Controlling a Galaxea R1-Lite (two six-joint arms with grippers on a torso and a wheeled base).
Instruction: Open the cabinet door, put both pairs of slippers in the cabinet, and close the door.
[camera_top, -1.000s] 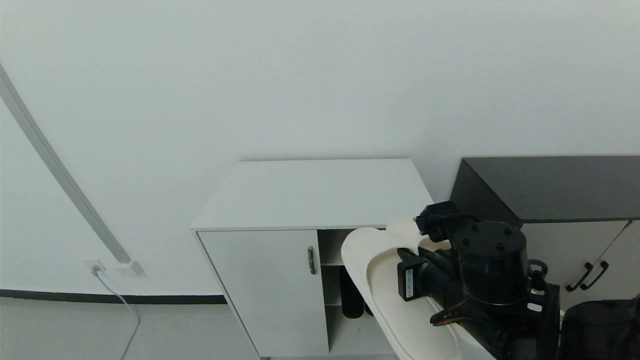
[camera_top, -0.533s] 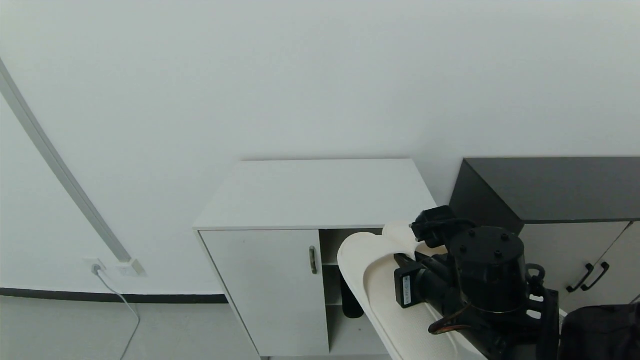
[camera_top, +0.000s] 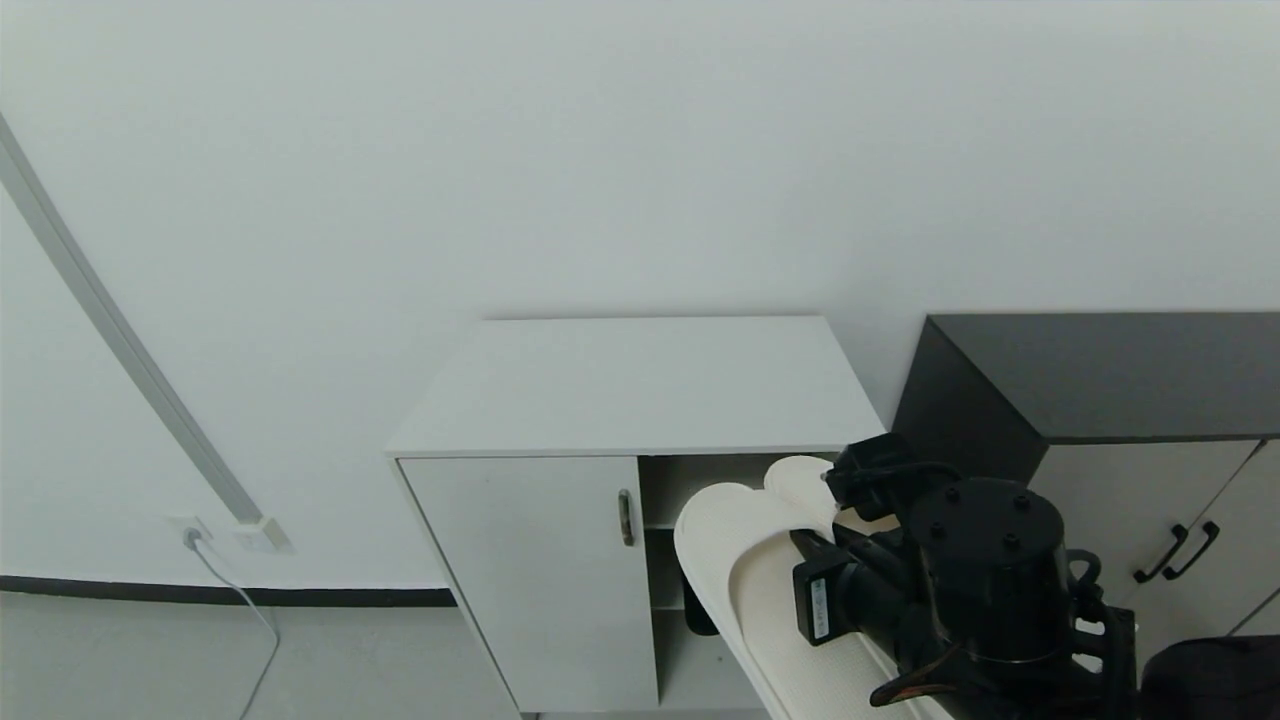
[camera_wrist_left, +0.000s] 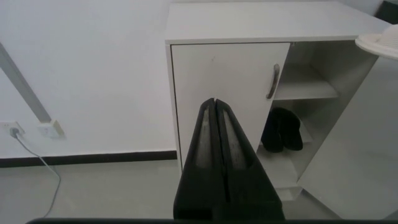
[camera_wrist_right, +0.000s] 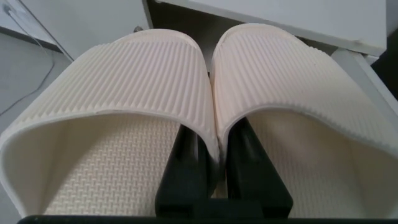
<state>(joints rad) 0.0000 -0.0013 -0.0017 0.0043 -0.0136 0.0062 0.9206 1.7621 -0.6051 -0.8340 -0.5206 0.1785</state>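
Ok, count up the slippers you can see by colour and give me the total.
Cream slippers: 2, both held in the right pincer
Black slippers: 2, on a shelf inside the open cabinet
Total: 4

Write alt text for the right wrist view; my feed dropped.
The right gripper is clamped on the adjoining inner edges of a pair of cream slippers, held side by side, toes pointing at the open white cabinet.
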